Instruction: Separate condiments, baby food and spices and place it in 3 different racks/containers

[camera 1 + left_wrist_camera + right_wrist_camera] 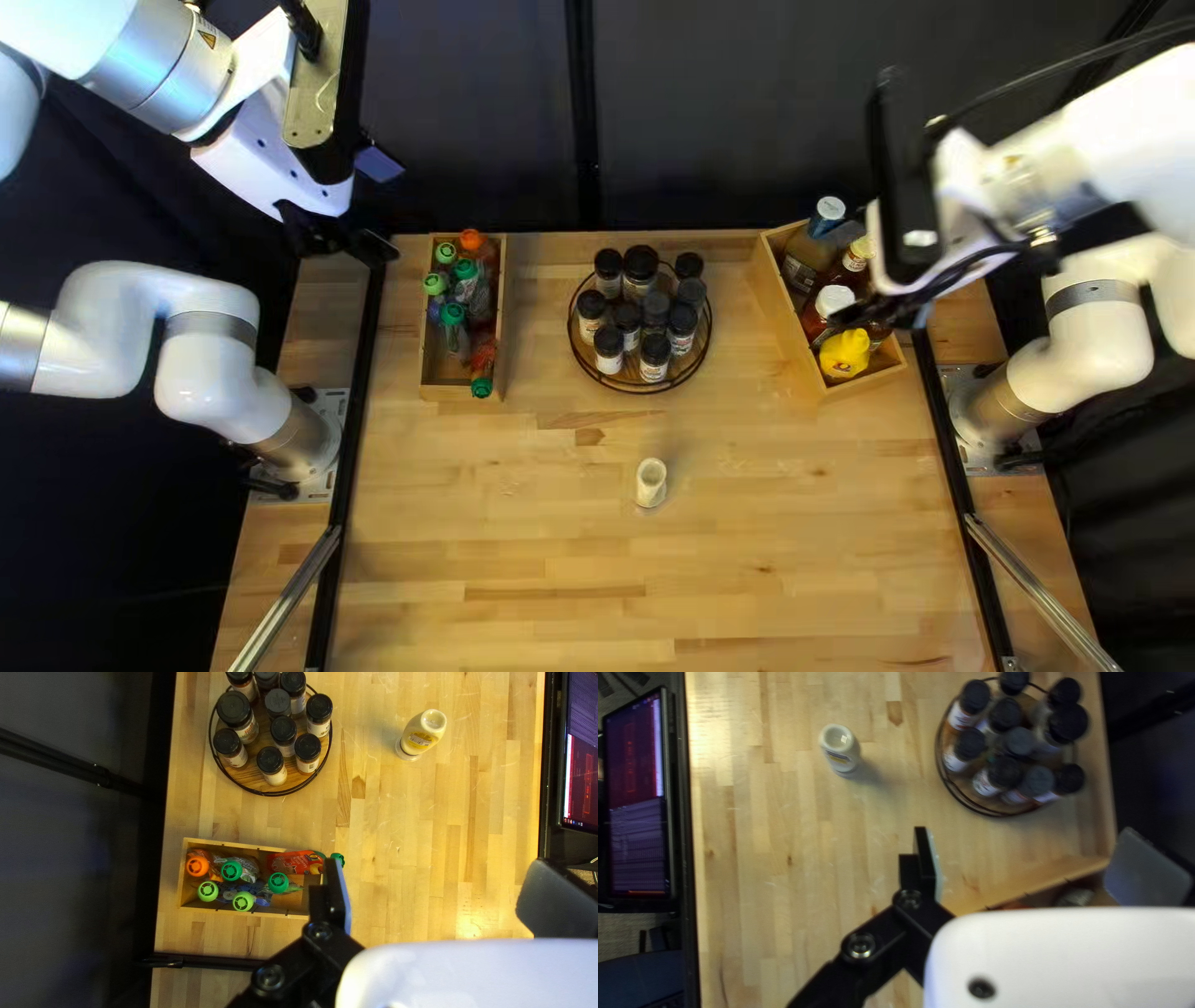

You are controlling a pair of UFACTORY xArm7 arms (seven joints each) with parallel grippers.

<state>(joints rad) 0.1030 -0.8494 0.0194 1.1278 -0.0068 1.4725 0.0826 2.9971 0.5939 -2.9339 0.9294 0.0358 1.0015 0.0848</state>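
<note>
Cream-coloured, one loose condiment bottle (650, 483) stands mid-table (797, 560), on the near side of the round spice rack (252, 779). Shelving condiments seems the current step. Left jaws (436, 874) and right jaws (1027, 855) are open, empty; the right should descend, grip it, and carry it to the far-right wooden box (784, 326).

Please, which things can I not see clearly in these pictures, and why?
- Top left view: part of the condiment box, behind my right arm.
- Left wrist view: a few spice jars, cut off by the edge; one end of the pouch box, partly behind my left gripper.
- Right wrist view: spice labels, blurred.
</note>
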